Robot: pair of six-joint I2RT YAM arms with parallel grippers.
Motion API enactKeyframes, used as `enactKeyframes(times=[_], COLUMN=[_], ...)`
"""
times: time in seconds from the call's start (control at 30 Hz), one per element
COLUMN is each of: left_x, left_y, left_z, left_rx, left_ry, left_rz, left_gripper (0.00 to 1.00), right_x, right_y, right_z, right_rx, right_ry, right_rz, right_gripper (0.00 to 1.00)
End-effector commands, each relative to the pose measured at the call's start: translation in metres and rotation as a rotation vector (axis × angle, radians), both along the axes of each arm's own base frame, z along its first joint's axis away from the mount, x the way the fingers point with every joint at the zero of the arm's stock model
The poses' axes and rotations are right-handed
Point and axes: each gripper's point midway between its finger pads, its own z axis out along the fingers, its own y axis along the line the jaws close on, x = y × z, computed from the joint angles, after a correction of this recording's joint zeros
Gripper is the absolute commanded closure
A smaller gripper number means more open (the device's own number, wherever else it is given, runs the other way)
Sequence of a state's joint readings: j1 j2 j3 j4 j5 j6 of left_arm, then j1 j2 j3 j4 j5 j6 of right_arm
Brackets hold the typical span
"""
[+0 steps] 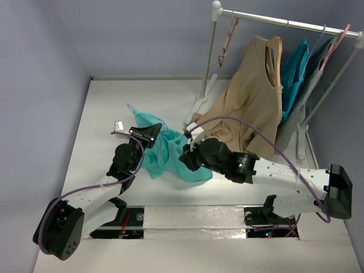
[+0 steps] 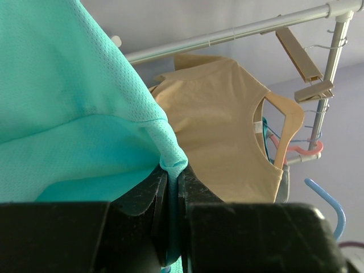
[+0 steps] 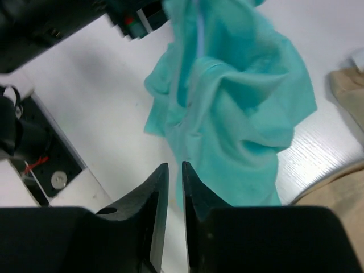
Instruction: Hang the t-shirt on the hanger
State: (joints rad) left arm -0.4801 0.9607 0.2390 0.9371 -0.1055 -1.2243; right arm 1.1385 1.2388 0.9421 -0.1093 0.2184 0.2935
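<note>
**A:** Standing by the table here. Where's the t-shirt (image 1: 168, 152) sitting for you?

**B:** It's hanging bunched up mid-frame in the overhead view, over the white table (image 1: 102, 148) between the two arms.

**A:** Is anything gripping it?

**B:** Yep, the left gripper (image 1: 147, 134) is clamping a fold at the shirt's upper left end. In its wrist view the turquoise cloth is getting squeezed right between the black fingers (image 2: 142, 199) and is filling the whole upper left of the frame.

**A:** And the hanger (image 2: 333, 199)?

**B:** Only its blue hook and a bit of its frame are showing, the hook lower right of the left wrist view. The shirt is hiding the rest.

**A:** What's the right gripper (image 1: 186, 157) doing?

**B:** It's hovering at the shirt's right edge. Its fingers (image 3: 153, 193) are standing nearly together with just a thin slit between them. Honestly I can't tell if it's pinching anything or not.

**A:** And the stuff behind?

**B:** A tan top (image 1: 250, 108) is hanging from the rack (image 1: 284, 21), upper right of the overhead frame.
</note>
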Motion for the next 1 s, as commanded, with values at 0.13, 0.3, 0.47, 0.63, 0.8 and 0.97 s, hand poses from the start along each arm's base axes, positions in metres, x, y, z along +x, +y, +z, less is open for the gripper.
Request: enactKeyframes(times=[0.13, 0.3, 0.47, 0.63, 0.8, 0.97], left_x=[0.001, 0.000, -0.003, -0.004, -0.004, -0.006], left_y=[0.002, 0.009, 0.008, 0.005, 0.002, -0.001], left_z=[0.026, 0.027, 0.034, 0.032, 0.032, 0.034], left_rx=[-0.027, -0.015, -0.007, -0.001, -0.006, -0.021], left_ry=[-0.067, -0.072, -0.087, -0.080, -0.082, -0.088], left_rz=[0.006, 0.031, 0.022, 0.005, -0.011, -0.034], left_gripper=[1.00, 1.00, 1.00, 1.00, 1.00, 1.00], right_x=[-0.017, -0.001, 0.015, 0.024, 0.029, 0.042], right_y=[0.031, 0.034, 0.036, 0.036, 0.032, 0.033], right_z=[-0.007, -0.021, -0.032, -0.025, -0.014, -0.022], right_rx=[-0.098, -0.139, -0.165, -0.148, -0.137, -0.134], right_ry=[-0.086, -0.129, -0.142, -0.178, -0.210, -0.201], right_rz=[0.083, 0.028, -0.013, -0.055, -0.085, -0.096], right_gripper=[0.59, 0.48, 0.47, 0.48, 0.52, 0.52])
